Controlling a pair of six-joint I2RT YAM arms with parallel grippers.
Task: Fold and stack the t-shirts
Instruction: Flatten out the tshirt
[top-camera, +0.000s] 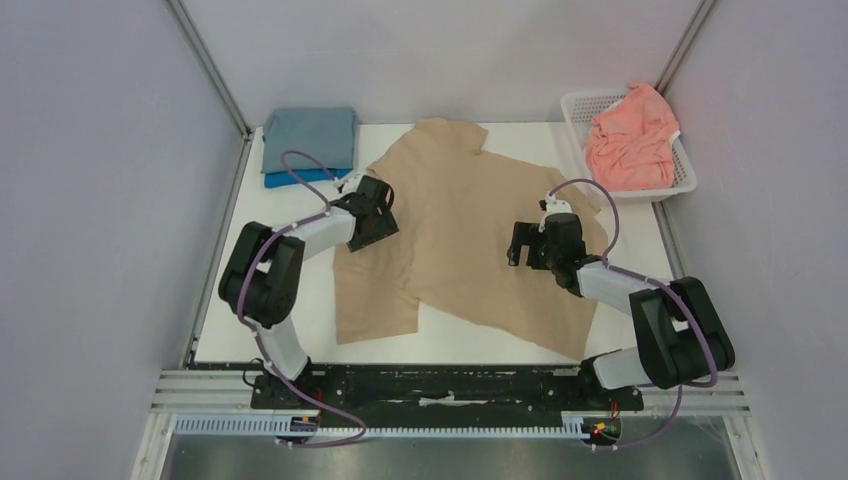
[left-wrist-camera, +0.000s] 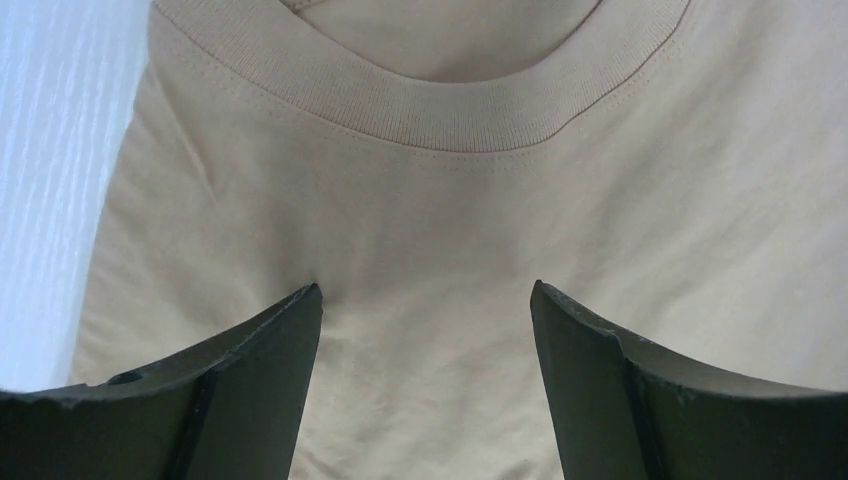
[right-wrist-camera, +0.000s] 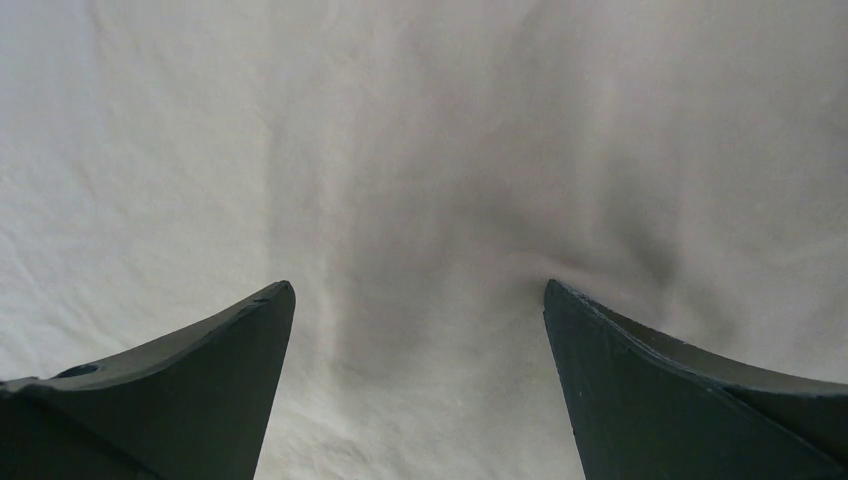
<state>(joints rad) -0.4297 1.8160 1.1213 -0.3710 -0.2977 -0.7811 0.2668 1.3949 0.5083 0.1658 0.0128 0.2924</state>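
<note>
The tan t-shirt (top-camera: 460, 230) lies spread flat across the middle of the table, collar towards the left. My left gripper (top-camera: 372, 222) is open, tips resting on the cloth just below the ribbed collar (left-wrist-camera: 430, 115); the tan t-shirt fills the left wrist view (left-wrist-camera: 420, 250). My right gripper (top-camera: 522, 245) is open over the shirt's body on the right, tips on plain tan cloth (right-wrist-camera: 420, 200). A folded grey-blue t-shirt (top-camera: 308, 135) lies on a bright blue t-shirt (top-camera: 290, 178) at the back left. The salmon-pink t-shirt (top-camera: 630, 135) is heaped in the basket.
The white lattice basket (top-camera: 577, 108) stands at the back right corner. Grey walls close in the table on the left, right and back. White table surface (top-camera: 329, 354) shows to the left of the tan shirt.
</note>
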